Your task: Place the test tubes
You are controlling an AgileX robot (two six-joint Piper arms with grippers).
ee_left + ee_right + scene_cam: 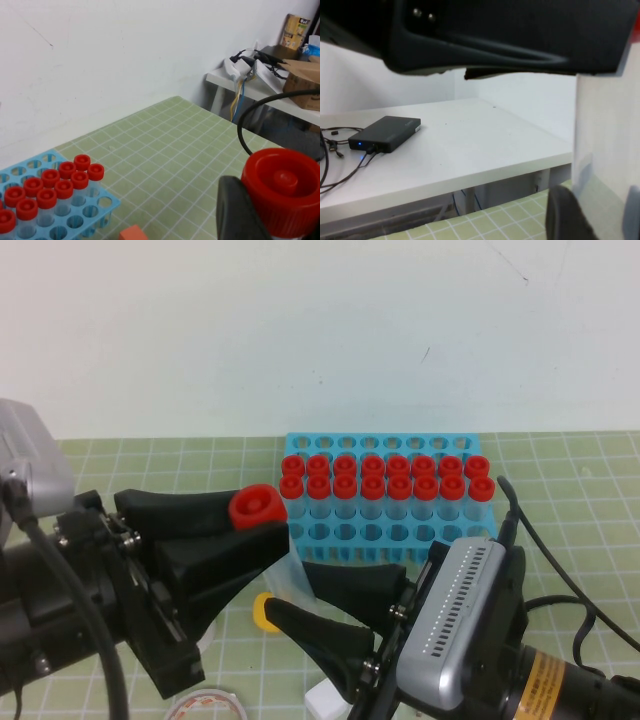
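Test tube (283,575): held clear of the mat (560,470), in front of the rack (330,535). Its long axis stands close to upright, leaning slightly. The red cap (255,505) points up and the clear body runs down from it, angled toward the right gripper's fingers.

Left gripper (262,532): its fingers are part closed and clamped on the tube at the top end. The cap sits right at the fingertips, projecting just above them. In the left wrist view the cap (285,192) rests against one dark finger (240,210).

Right gripper (290,590): it sits below the left gripper's fingers. Its fingers are part closed around the lower body of the same tube. In the right wrist view the translucent tube wall (605,150) stands directly beside a finger pad (567,220).

The tube is therefore gripped at both ends, cap end between the left fingers and lower end between the right fingers.

Rack: it lies beyond both sets of fingertips. Two full rows of red-capped tubes (385,475) stand upright in it. The holes nearest the fingers are open.

A yellow object (263,612) lies on the mat below the fingertips.
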